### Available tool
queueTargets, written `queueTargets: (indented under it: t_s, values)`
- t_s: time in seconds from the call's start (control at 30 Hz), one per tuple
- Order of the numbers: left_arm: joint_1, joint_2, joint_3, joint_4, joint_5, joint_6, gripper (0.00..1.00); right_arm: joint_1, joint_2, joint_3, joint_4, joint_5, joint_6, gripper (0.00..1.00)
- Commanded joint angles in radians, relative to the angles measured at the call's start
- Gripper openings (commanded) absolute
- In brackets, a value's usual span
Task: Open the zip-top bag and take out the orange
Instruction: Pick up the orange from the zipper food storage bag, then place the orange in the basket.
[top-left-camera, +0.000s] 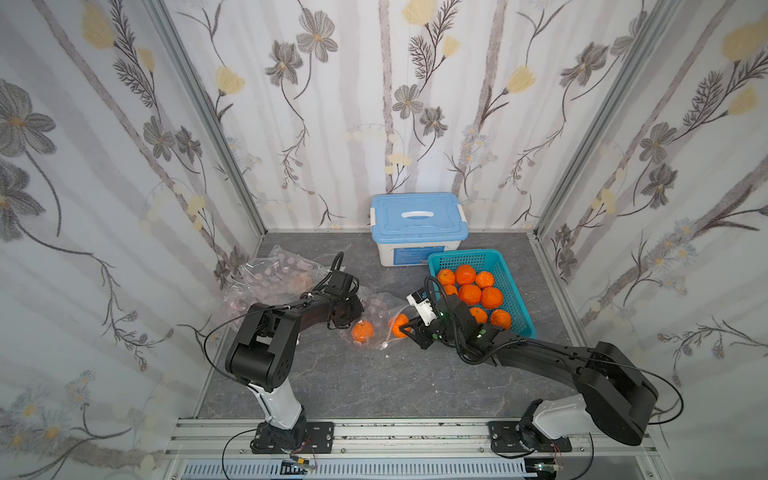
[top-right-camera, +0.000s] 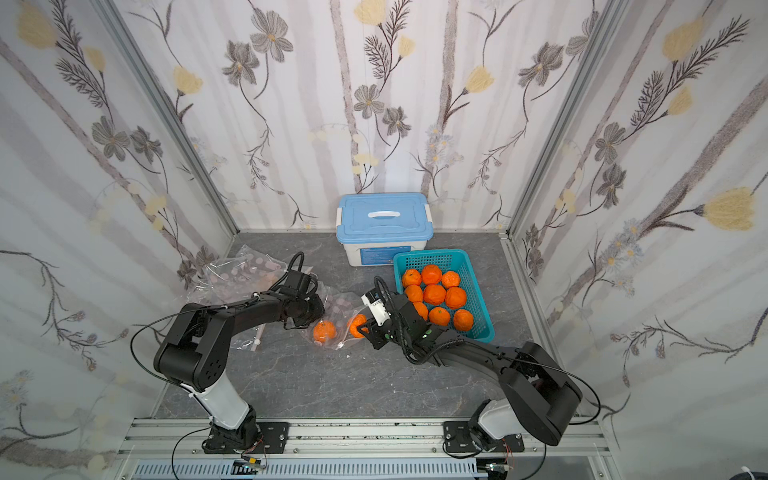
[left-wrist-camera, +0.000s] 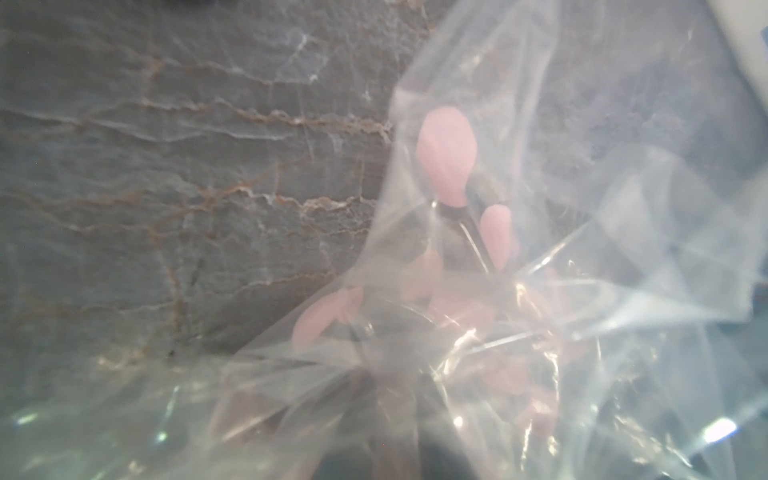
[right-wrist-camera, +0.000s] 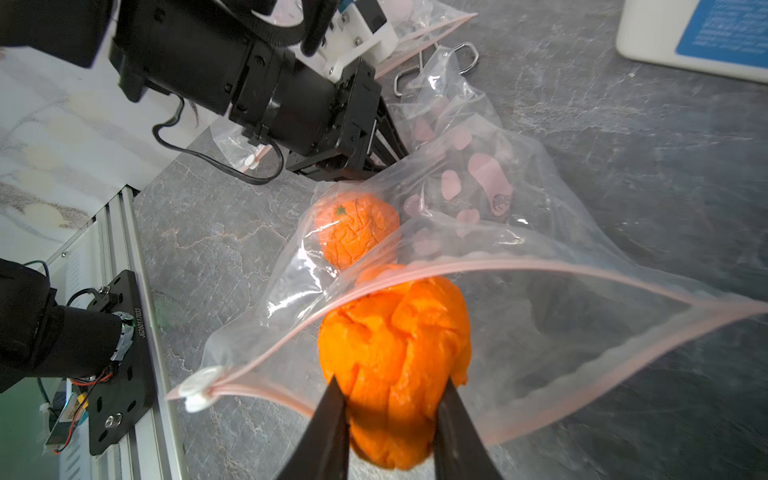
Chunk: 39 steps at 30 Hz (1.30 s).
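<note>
Blue label print on the box (right-wrist-camera: 685, 37) is too blurred to be read; a serial beginning J826 is seen on a base plate (right-wrist-camera: 120, 353). The orange (right-wrist-camera: 395, 357) is clamped between the fingers of the right end effector (right-wrist-camera: 392, 380), half outside the parted pink zip of the bag (right-wrist-camera: 561, 345). A second orange (right-wrist-camera: 355, 230) is seen deeper inside. The bag's far end is pinched by the left end effector (right-wrist-camera: 388, 141), nearly closed. The basket (top-left-camera: 461, 253) is shown in both top views only; the left wrist view is filled by blurred film over the worktop (left-wrist-camera: 166, 166).
</note>
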Motion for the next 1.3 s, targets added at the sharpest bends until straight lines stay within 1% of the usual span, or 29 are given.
queueTargets:
  t_s: [0.0,0.03,0.07,0.2,0.3,0.33,0.37,0.43,0.53,0.63,0.83,0.93,1.03,1.1,1.2,1.27]
  values:
    - [0.002,0.0,-0.004,-0.078,-0.031,-0.002,0.22,-0.031,-0.079,0.017,-0.158,0.072,-0.009,0.21]
    - [0.002,0.0,-0.002,-0.077,-0.03,-0.002,0.22,-0.033,-0.114,0.019,-0.195,0.093,-0.004,0.21]
    - [0.002,-0.001,-0.005,-0.076,-0.03,-0.003,0.22,-0.075,-0.15,0.019,-0.23,0.111,0.006,0.21]
    - [0.002,0.002,-0.004,-0.072,-0.025,-0.005,0.22,-0.157,-0.265,0.017,-0.344,0.167,0.063,0.2]
    - [0.002,0.004,-0.002,-0.071,-0.023,-0.005,0.22,-0.218,-0.319,0.02,-0.497,0.336,0.149,0.2]
    - [0.002,0.003,-0.002,-0.07,-0.023,-0.005,0.22,-0.239,-0.333,0.052,-0.545,0.379,0.171,0.2]
    - [0.002,0.003,-0.002,-0.069,-0.022,-0.005,0.22,-0.258,-0.349,0.051,-0.584,0.415,0.191,0.2]
    - [0.002,0.004,-0.004,-0.067,-0.022,-0.005,0.22,-0.298,-0.377,0.036,-0.625,0.444,0.223,0.2]
    - [0.002,0.007,-0.004,-0.064,-0.019,-0.005,0.22,-0.349,-0.401,-0.031,-0.634,0.454,0.256,0.2]
    - [0.002,0.006,-0.004,-0.066,-0.019,-0.005,0.22,-0.382,-0.4,-0.064,-0.639,0.433,0.279,0.2]
    - [0.002,0.006,-0.002,-0.067,-0.017,-0.005,0.22,-0.392,-0.344,-0.075,-0.636,0.391,0.303,0.22]
    - [0.002,0.004,-0.002,-0.069,-0.017,-0.005,0.22,-0.393,-0.298,-0.063,-0.633,0.349,0.301,0.25]
    - [0.002,0.001,-0.001,-0.072,-0.017,-0.005,0.22,-0.393,-0.271,-0.051,-0.638,0.339,0.304,0.28]
    - [0.002,-0.001,0.0,-0.074,-0.013,-0.007,0.22,-0.394,-0.267,-0.054,-0.638,0.335,0.302,0.32]
    - [0.002,-0.003,0.005,-0.077,-0.007,-0.009,0.22,-0.394,-0.264,-0.049,-0.641,0.331,0.295,0.47]
    - [0.002,-0.005,0.01,-0.081,-0.007,-0.009,0.23,-0.395,-0.263,-0.045,-0.645,0.337,0.283,0.52]
